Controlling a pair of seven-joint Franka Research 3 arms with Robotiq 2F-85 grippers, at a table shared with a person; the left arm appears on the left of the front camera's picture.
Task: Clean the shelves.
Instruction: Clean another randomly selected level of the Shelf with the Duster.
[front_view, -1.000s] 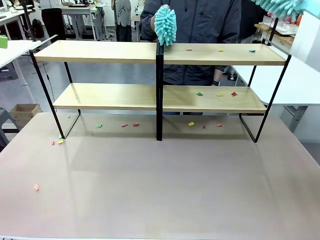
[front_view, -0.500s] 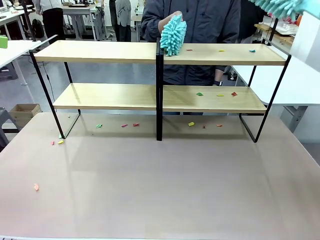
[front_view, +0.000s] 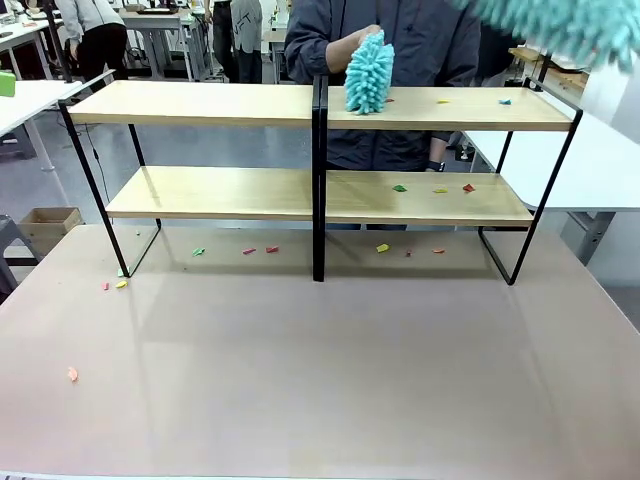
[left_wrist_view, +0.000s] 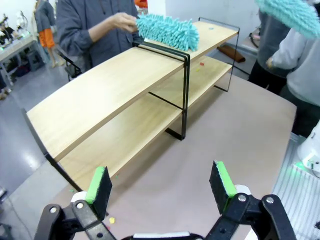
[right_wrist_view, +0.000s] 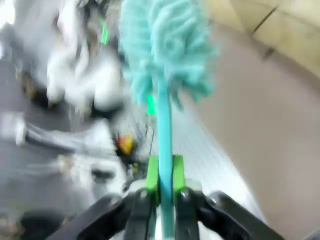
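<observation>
Grey-brown desk (front_view: 320, 380) up front, and the shelves (front_view: 200, 103) stand along its far edge, reaching nearly from corner to corner. Over on the left, a few paper scraps (front_view: 120, 284) lie on the desk near the frame's left foot, with one more close to the left edge. Both left-hand boards look bare. In the left wrist view, the left gripper (left_wrist_view: 159, 180) hangs over the desk on the near side of the shelves, jaws spread wide, nothing between the green pads (left_wrist_view: 97, 181). At the central black upright, the person's hand (left_wrist_view: 122, 21) presses a fluffy teal duster (front_view: 369, 73) down on the top board, just right of the upright. Further right, coloured scraps dot both right-hand boards and the desk beneath them. Top right, a second duster (front_view: 560, 25) blurs above the shelves' right end. The right gripper (right_wrist_view: 162, 172) has its pads pinched tight on that duster's thin teal handle.
</observation>
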